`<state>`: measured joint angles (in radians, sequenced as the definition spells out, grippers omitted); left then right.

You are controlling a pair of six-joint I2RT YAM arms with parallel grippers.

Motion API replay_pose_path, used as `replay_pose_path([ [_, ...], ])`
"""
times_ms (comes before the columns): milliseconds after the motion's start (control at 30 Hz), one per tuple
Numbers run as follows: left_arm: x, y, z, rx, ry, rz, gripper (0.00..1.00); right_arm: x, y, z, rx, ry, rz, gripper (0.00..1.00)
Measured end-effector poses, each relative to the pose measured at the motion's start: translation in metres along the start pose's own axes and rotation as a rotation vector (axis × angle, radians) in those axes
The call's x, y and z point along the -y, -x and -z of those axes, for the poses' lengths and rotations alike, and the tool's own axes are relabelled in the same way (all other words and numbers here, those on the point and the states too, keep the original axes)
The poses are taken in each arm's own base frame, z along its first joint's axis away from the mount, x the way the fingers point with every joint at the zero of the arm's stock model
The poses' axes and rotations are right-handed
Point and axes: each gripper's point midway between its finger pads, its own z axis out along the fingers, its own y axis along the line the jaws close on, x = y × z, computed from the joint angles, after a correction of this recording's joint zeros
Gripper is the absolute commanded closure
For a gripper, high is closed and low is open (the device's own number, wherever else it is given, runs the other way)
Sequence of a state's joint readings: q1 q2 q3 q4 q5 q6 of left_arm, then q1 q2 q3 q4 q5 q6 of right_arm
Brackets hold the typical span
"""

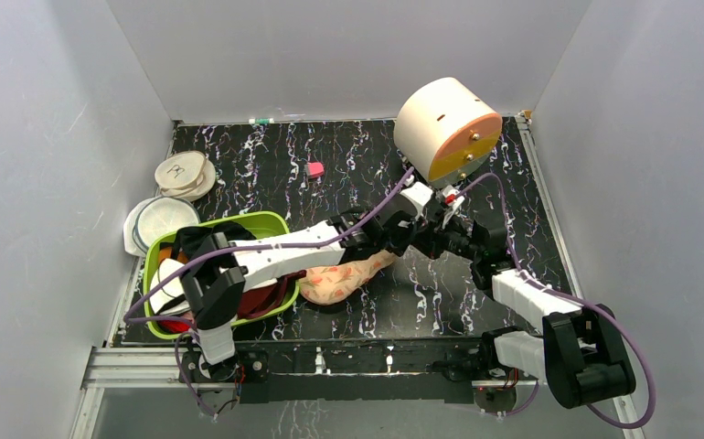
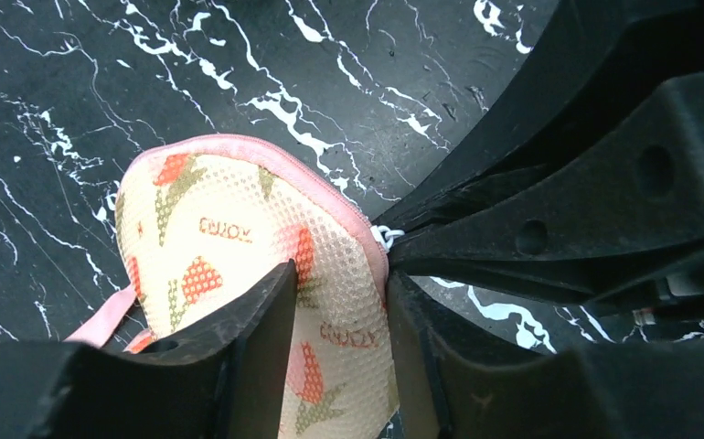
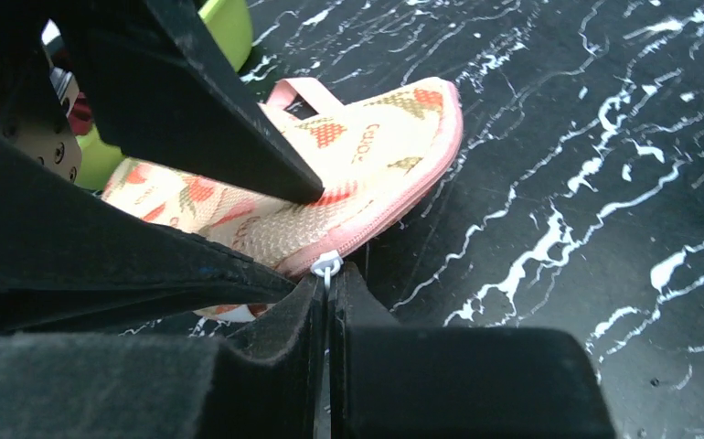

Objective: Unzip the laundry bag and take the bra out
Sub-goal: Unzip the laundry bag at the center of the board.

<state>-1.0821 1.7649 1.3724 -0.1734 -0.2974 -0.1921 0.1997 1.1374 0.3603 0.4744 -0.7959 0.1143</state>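
The peach laundry bag (image 1: 344, 279) with red and green prints is held up by its right end above the black marbled table, beside the green basin. Its pink zipper edge looks zipped along the stretch I can see. My left gripper (image 2: 339, 274) has the bag's (image 2: 229, 229) end between its fingers, fabric filling the gap, one finger above and one below in the right wrist view. My right gripper (image 3: 330, 274) is shut on the white zipper pull (image 3: 328, 267) at the bag's (image 3: 376, 151) near edge. Both grippers meet at the bag's right end (image 1: 389, 251). The bra is hidden.
A lime-green basin (image 1: 266, 222) with dark red and black garments stands left of the bag. Two round white lidded containers (image 1: 184, 174) sit at the far left. A cream drum with an orange face (image 1: 444, 128) stands at the back right, a small pink cube (image 1: 314, 169) mid-back.
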Motion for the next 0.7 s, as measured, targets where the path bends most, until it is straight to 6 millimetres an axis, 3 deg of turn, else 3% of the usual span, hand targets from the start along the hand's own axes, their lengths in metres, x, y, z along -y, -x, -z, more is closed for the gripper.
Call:
replay_pose_path([
  [167, 0.004, -0.011, -0.01, -0.061, 0.013, 0.016, 0.75, 0.004, -0.014, 0.005, -0.017, -0.031, -0.025, 1.0],
  [367, 0.011, -0.016, -0.009, -0.083, -0.023, 0.012, 0.99, 0.002, -0.019, 0.007, -0.021, -0.031, -0.036, 1.0],
  [700, 0.019, -0.024, -0.003, -0.077, -0.141, -0.106, 1.0, 0.01, -0.021, 0.008, -0.027, -0.089, -0.042, 1.0],
])
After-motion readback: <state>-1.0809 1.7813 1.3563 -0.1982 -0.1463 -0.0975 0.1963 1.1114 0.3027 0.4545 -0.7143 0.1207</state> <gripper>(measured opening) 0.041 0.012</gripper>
